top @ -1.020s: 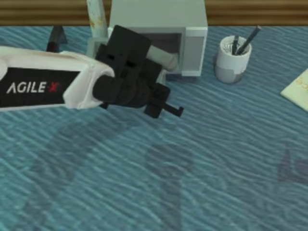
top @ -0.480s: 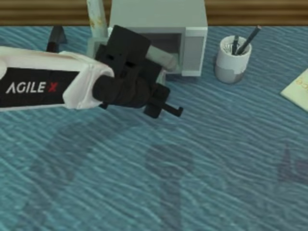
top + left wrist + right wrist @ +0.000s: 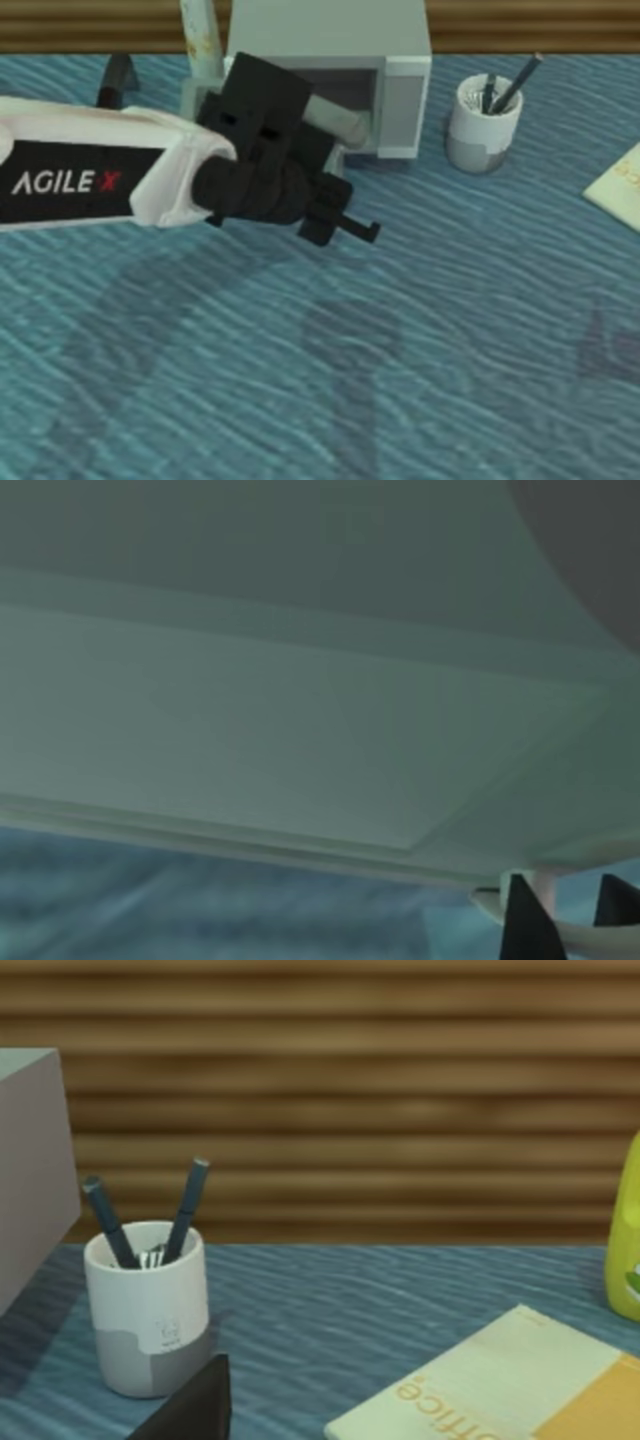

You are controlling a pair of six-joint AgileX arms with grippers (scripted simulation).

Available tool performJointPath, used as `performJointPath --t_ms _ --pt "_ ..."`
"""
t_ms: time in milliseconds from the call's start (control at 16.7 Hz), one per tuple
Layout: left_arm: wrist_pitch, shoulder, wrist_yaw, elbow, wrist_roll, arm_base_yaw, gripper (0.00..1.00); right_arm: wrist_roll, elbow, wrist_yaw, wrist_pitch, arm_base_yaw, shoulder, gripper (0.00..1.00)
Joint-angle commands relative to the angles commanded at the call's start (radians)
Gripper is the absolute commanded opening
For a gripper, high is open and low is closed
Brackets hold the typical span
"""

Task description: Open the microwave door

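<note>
**Inspector:** How are the left gripper point(image 3: 565, 920) jaws found?

**Assessor:** Clamped on the microwave door point(image 3: 300, 750) handle. The wrist is angled toward the microwave point(image 3: 330, 45), set at the table's point(image 3: 450, 330) far edge; the arm is extended from the left.

**Inspector:** The right gripper?

**Assessor:** Parked short of the pen cup point(image 3: 148, 1305); its jaws cannot be judged.

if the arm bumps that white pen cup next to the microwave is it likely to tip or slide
The pen cup looks taller than it is wide, so a high bump could tip it. The two pens lean loose above the rim and may rattle or shift. It stands apart from the microwave, on the far side from the left pincer.
</note>
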Motion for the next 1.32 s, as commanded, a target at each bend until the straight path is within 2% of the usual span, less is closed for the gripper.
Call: performJointPath --t_ms 360,720,1320 --pt "-0.002 0.001 0.015 -0.011 0.009 -0.004 0.00 0.000 0.000 0.000 0.000 0.000 0.000 1.00" --pt "-0.001 -0.035 0.084 -0.047 0.100 0.040 0.00 0.000 0.000 0.000 0.000 0.000 0.000 1.00" --pt "-0.001 -0.036 0.087 -0.048 0.103 0.042 0.00 0.000 0.000 0.000 0.000 0.000 0.000 1.00"
